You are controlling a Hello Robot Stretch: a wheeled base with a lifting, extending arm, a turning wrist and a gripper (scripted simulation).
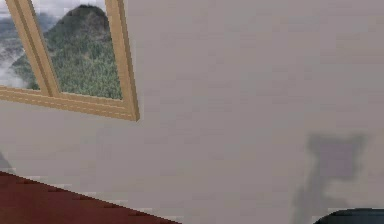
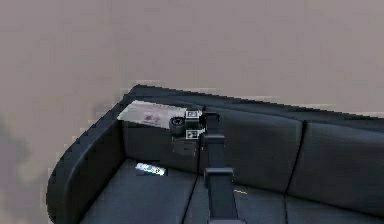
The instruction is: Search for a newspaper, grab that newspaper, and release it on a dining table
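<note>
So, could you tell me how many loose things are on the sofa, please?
3: a pale flat thing on the sofa's back corner, a small thing and a thin stick-like one on its seat; the arm may hide others.

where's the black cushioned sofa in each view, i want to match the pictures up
Forward view: a dark rounded sliver at the bottom right edge, probably the end of the black cushioned sofa.
Arm side view: the sofa spans the lower half, from near the left edge to the right edge.
Shared landmark: the plain beige wall behind it, also above the sofa's back.
</note>
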